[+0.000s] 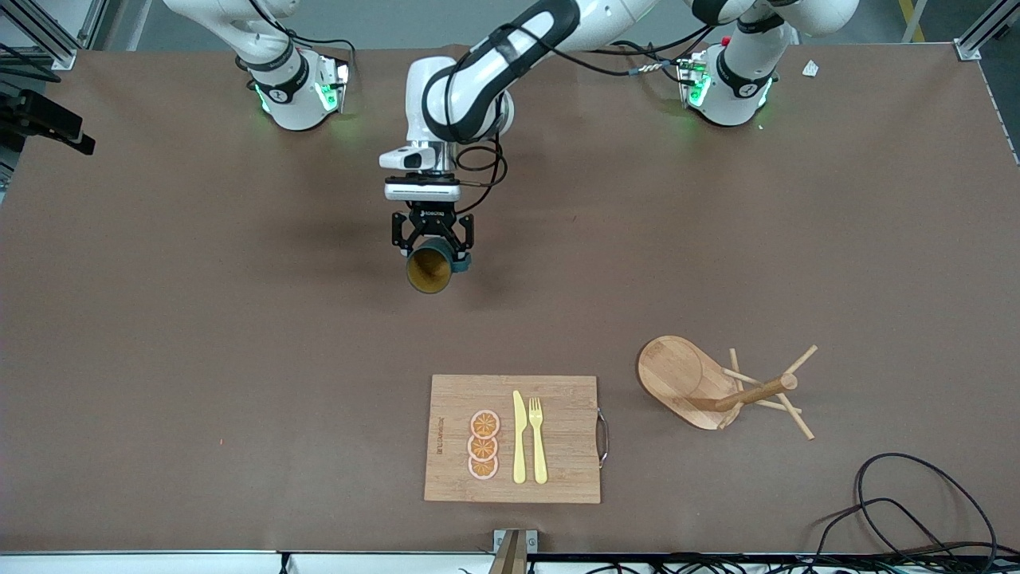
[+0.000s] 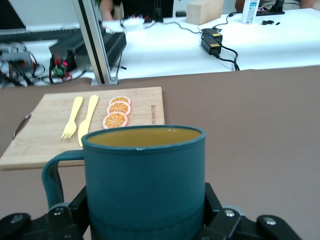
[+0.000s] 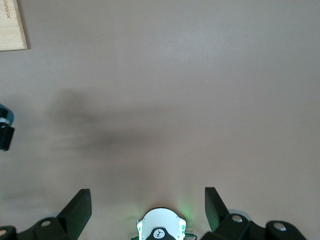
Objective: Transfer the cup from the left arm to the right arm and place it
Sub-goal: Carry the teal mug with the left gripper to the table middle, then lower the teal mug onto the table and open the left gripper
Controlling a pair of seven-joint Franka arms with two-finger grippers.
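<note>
The dark teal cup (image 1: 430, 267) hangs above the bare table, on its side, with its yellowish-brown mouth turned toward the front camera. My left gripper (image 1: 433, 247) is shut on it, one black finger on each side of the body. In the left wrist view the cup (image 2: 145, 170) fills the foreground between the fingers (image 2: 216, 212), and its loop handle (image 2: 51, 175) sticks out to one side. My right gripper (image 3: 148, 200) is at the left edge of the front view. It waits open and empty, high over its own white base (image 3: 161, 227).
A wooden cutting board (image 1: 566, 470) lies near the table's front edge with a yellow knife (image 1: 519, 438), a yellow fork (image 1: 538, 438) and three orange slices (image 1: 484, 445). A wooden peg rack (image 1: 717, 391) lies tipped over beside it toward the left arm's end. Black cables (image 1: 916, 510) lie at that front corner.
</note>
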